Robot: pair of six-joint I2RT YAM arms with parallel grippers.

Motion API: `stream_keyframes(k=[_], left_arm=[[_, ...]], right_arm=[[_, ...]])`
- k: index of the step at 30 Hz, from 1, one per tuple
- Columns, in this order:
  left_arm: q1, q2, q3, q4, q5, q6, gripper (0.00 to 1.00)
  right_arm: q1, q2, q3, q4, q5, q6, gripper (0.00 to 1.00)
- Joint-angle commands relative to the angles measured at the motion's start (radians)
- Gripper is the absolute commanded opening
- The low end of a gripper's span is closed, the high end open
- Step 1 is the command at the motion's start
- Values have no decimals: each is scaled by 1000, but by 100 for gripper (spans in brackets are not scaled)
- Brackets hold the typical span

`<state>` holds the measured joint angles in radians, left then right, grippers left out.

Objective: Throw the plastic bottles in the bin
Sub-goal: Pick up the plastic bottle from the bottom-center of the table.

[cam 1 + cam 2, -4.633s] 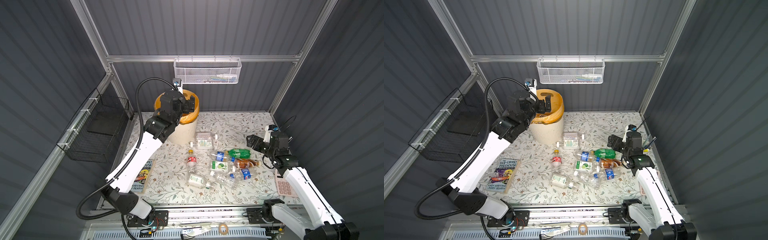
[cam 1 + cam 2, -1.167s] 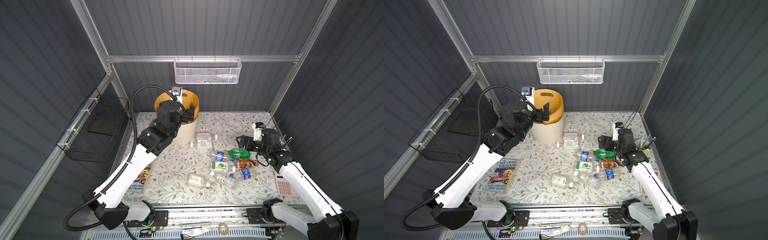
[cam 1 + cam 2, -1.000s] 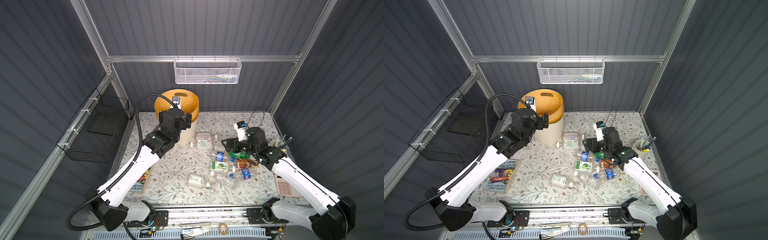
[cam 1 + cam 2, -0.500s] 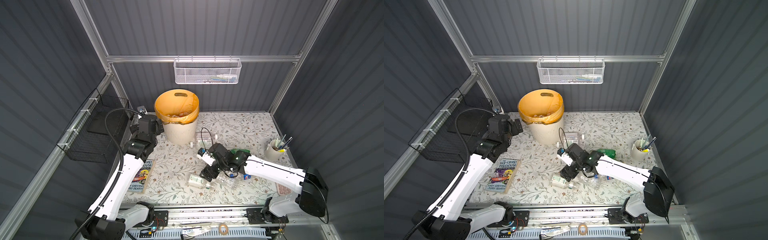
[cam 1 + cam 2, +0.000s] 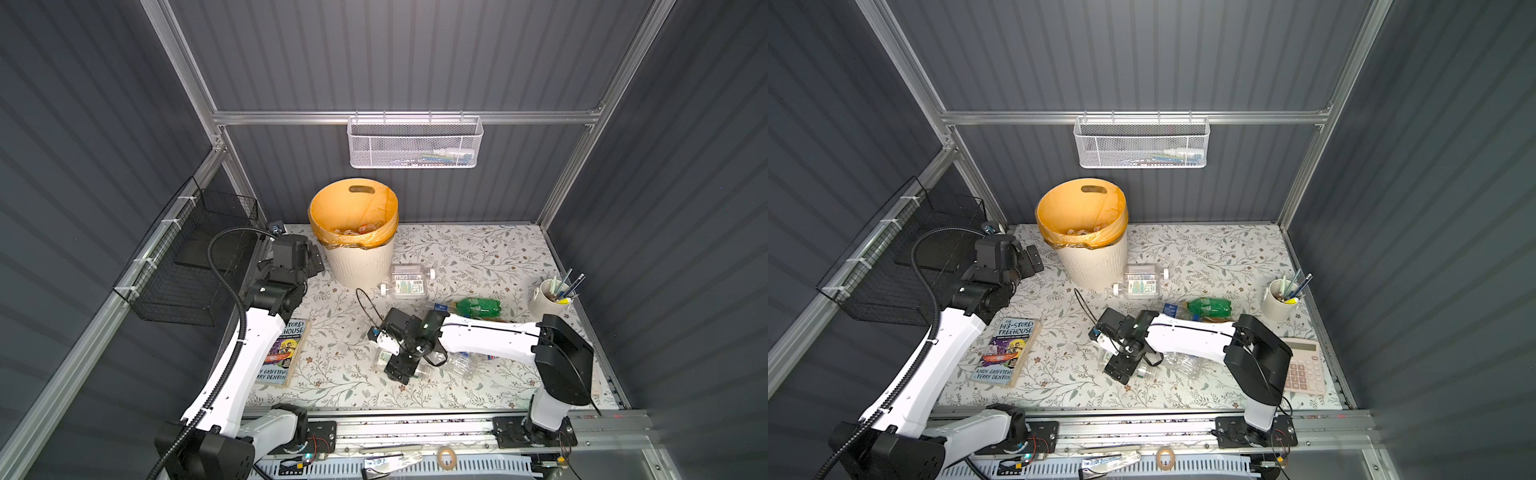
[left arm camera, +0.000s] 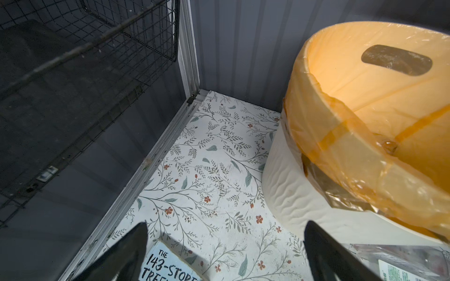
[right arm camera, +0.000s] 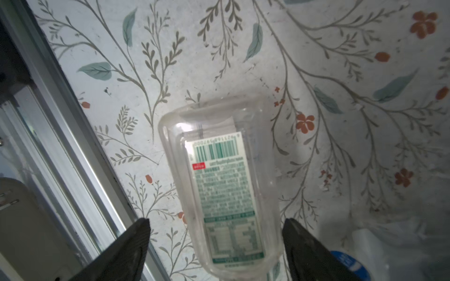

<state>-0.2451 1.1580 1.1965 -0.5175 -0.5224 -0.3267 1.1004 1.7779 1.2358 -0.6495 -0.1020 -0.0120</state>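
Note:
My right gripper point(image 7: 216, 223) is open, low over a clear plastic bottle point(image 7: 224, 185) with a green-and-white label. The bottle lies between the fingers with a gap on each side. In both top views this gripper point(image 5: 401, 368) point(image 5: 1121, 370) is at the front middle of the table and hides most of that bottle. More plastic bottles lie about: a clear one point(image 5: 405, 282) by the bin, a green one point(image 5: 478, 306), and a crushed clear one point(image 5: 459, 363). The bin point(image 5: 359, 266) point(image 6: 341, 121) stands at the back left with bottles inside. My left gripper point(image 5: 309, 259) point(image 6: 225, 226) is open and empty, left of the bin.
A book point(image 5: 286, 353) lies at the front left, and its corner shows under my left gripper. A calculator point(image 5: 1302, 365) and a pen cup point(image 5: 548, 301) sit at the right. A white mesh basket point(image 5: 415, 143) hangs on the back wall, a black wire basket point(image 5: 195, 266) on the left wall.
My right arm has swung from the right side to the front middle and dropped over the clear bottle, its jaws narrowing. My left arm has pulled back from the bin, leftward and down.

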Motion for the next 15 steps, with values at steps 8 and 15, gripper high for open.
stream_keyframes(k=[8, 15], left_arm=[[3, -26, -15, -8, 10, -21, 100], [3, -28, -14, -3, 9, -18, 100]], right_arm=[[7, 85, 75, -45, 40, -57, 72], [6, 111, 84, -47, 57, -87, 59]])
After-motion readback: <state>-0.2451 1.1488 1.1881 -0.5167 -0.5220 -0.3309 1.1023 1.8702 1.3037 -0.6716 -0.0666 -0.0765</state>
